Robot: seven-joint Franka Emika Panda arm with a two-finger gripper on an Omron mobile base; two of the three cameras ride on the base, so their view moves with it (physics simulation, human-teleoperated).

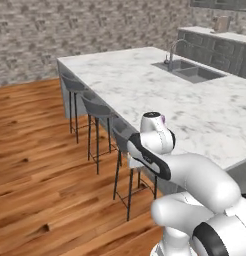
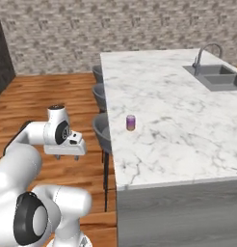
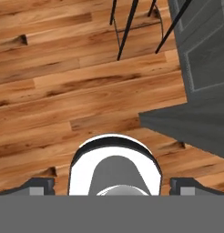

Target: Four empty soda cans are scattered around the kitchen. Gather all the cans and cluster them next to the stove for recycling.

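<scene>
A big white marble island (image 2: 178, 140) stood on the wood floor (image 1: 35, 165). One purple soda can (image 2: 131, 122) stood upright on it, near the 9 o'clock edge. A sink (image 2: 217, 78) sat at 2 o'clock, well apart from it.

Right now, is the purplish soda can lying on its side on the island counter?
No, the purplish soda can stands upright on the marble island counter, silvery top up, near the edge by the stools.

No readable text, label, brand, number or sign appears on anything.
</scene>
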